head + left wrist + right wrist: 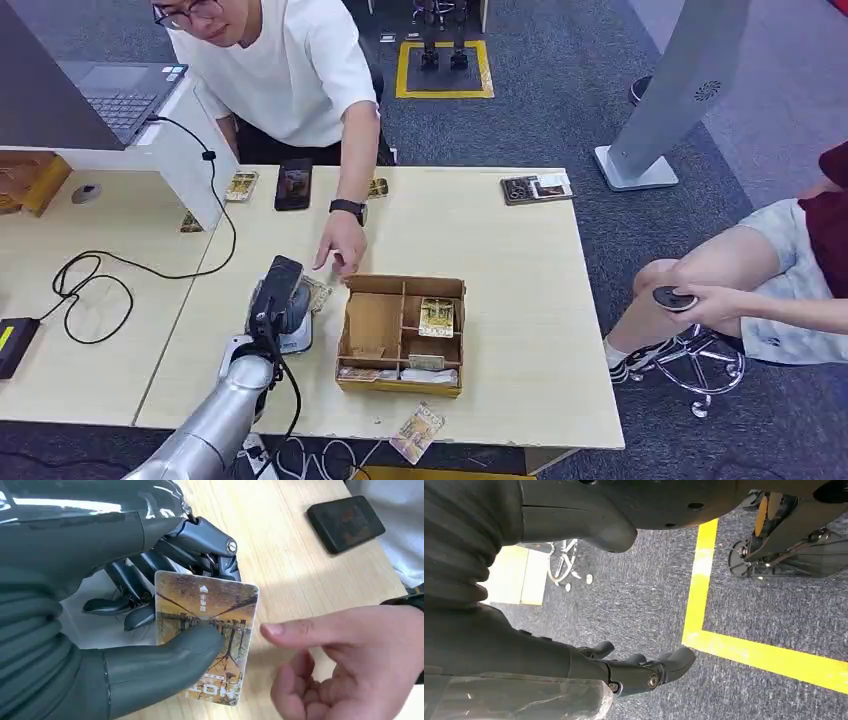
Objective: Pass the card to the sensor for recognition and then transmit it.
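The left hand (150, 605) holds the card (206, 635): the thick thumb presses on its printed face and the dark fingers (125, 587) curl behind it, so the hand is clamped on the card above the white sensor pad (296, 338) on the table (500, 240); I judge that the recognition step is in hand or just ending, and the hand-over comes next; a person's hand (345, 655) reaches in just beside the card's edge, not yet touching it; the next move calls for a steady hold until that hand takes the card, then loosening of the thumb; the right hand (644, 667) hangs over the floor, fingers slightly curled and apart, holding nothing; farther off stands a wooden box (400, 335).
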You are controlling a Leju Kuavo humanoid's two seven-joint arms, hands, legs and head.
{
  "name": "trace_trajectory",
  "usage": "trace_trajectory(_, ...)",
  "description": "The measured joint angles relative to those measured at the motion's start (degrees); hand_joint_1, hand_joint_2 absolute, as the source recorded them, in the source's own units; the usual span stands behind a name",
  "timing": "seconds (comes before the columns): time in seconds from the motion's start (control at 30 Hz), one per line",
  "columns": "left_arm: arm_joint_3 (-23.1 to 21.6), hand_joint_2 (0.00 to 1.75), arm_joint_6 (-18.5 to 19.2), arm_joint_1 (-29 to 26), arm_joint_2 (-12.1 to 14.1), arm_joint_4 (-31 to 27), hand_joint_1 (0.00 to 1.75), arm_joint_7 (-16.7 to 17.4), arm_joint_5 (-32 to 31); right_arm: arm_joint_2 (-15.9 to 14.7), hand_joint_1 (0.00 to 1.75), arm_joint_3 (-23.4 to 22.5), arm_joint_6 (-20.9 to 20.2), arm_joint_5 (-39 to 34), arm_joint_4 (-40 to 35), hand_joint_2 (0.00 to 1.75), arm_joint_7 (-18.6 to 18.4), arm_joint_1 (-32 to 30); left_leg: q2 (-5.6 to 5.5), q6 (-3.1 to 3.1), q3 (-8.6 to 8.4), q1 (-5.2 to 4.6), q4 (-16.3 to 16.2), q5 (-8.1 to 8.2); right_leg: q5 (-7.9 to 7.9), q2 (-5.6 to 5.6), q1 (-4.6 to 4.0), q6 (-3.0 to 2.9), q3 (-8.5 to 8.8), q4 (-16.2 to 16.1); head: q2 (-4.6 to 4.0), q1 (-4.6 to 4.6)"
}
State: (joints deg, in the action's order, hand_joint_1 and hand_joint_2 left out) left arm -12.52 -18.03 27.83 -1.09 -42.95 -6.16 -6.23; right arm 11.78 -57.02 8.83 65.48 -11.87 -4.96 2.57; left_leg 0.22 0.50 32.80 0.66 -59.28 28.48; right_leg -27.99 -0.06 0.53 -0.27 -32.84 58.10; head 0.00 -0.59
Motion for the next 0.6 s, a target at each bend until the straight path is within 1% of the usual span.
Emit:
trace_trajectory(0.2,0.0,1.75,-3.6,0.1,0.5,0.2,1.75,0.1,0.3,0.0,0.00,0.0,0.0,0.0,0.0,1.75,0.0,0.0,0.01,0.01,-0.03,0.00,0.0,0.00,0.00,0.02,0.00,0.00,0.00,0.0,0.00,0.00)
trace_trajectory(0.33,0.0,1.75,-6.5,0.2,0.8,0.8,1.75,0.4,-1.6,0.0,0.00,0.0,0.0,0.0,0.0,1.75,0.0,0.0,0.01,0.01,-0.03,0.00,0.0,0.00,0.00,0.03,0.00,0.00,0.00,0.0,0.00,0.00)
trace_trajectory(0.4,0.0,1.75,-8.5,0.2,0.9,1.2,1.75,0.7,-3.3,0.0,0.00,-0.1,0.0,0.0,0.0,1.75,0.0,0.0,0.02,0.01,-0.03,0.00,0.0,0.00,0.00,0.03,0.00,0.00,0.00,0.0,0.00,0.00)
trace_trajectory(0.47,-0.1,1.75,-12.1,0.2,1.1,1.8,1.75,1.0,-6.7,0.0,0.00,-0.1,-0.1,0.0,0.0,1.75,0.0,0.0,0.02,0.01,-0.02,0.01,0.0,0.00,0.00,0.04,0.00,-0.01,-0.02,0.0,0.00,0.00)
trace_trajectory(0.6,-0.6,1.75,-16.7,0.2,1.5,2.8,1.75,2.5,-11.8,0.0,0.00,-0.1,-0.2,0.0,0.0,1.75,-0.1,0.0,0.02,0.01,0.00,0.01,0.0,-0.01,0.00,0.03,0.00,-0.01,-0.04,0.0,0.00,0.00)
